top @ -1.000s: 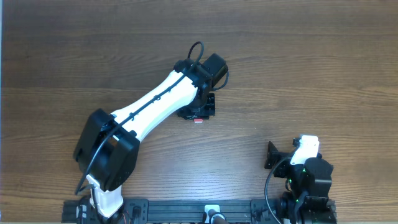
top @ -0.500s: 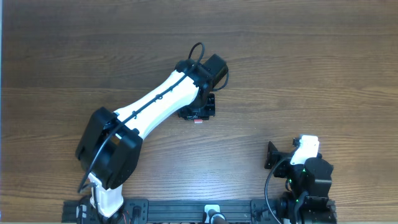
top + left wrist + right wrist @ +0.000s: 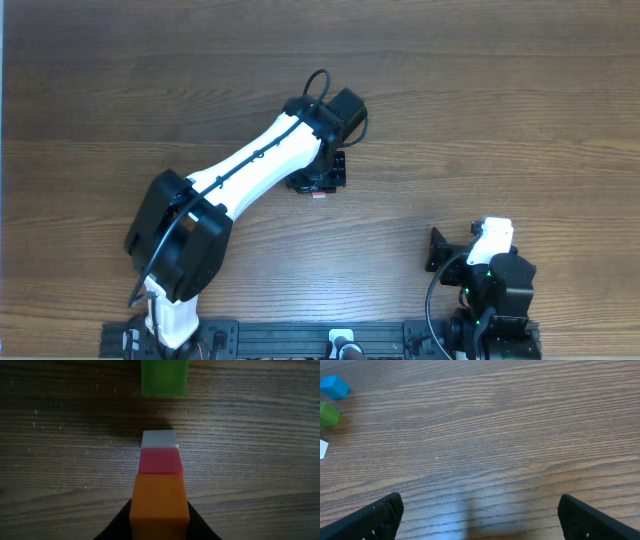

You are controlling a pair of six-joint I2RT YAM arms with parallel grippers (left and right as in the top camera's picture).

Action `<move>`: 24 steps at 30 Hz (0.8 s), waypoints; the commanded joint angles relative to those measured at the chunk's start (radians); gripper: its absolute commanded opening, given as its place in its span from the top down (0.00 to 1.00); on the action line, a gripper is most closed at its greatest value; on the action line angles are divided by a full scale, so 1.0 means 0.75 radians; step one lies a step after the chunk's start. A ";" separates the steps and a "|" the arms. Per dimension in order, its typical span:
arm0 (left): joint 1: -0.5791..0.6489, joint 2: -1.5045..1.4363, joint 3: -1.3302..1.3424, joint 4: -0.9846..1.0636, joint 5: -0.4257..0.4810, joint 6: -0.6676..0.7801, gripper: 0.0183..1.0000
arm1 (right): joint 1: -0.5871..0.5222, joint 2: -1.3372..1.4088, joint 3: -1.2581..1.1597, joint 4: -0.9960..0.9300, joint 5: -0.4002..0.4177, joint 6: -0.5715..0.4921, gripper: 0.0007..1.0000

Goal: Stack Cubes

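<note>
My left gripper (image 3: 160, 532) is shut on an orange cube (image 3: 160, 505). The orange cube sits in line over a red cube (image 3: 160, 461) and a white cube (image 3: 160, 439), and the three read as one column. I cannot tell whether orange touches red. A green cube (image 3: 164, 377) lies on the wood just beyond the column. In the top view the left gripper (image 3: 320, 180) hangs over mid-table, with a sliver of the red cube (image 3: 320, 194) showing under it. My right gripper (image 3: 480, 525) is open over bare wood, near its base (image 3: 437, 250).
A blue cube (image 3: 334, 386) and the green cube (image 3: 327, 414) lie far off from the right gripper, with a white corner (image 3: 322, 449) near them. The wooden table (image 3: 500, 100) spreads wide around the left arm.
The left arm's rear link has crept slightly to the right. Its gripper and the cubes stay where they were, and the right arm has not moved.
</note>
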State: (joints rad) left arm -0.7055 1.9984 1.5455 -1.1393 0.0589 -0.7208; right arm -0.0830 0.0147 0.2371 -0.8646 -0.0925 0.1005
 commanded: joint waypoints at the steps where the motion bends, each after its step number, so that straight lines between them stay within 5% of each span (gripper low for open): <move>1: 0.010 0.019 0.019 0.010 -0.021 0.025 0.98 | -0.007 -0.012 -0.005 -0.001 -0.006 -0.006 0.01; 15: 0.011 0.019 0.019 0.012 -0.021 0.030 0.97 | -0.007 -0.012 -0.005 -0.001 -0.006 -0.006 0.01; 24: 0.011 0.019 0.019 0.012 -0.021 0.031 0.71 | -0.007 -0.012 -0.005 -0.001 -0.006 -0.006 0.01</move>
State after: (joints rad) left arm -0.7052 1.9995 1.5455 -1.1328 0.0551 -0.7128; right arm -0.0830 0.0147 0.2371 -0.8646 -0.0925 0.1005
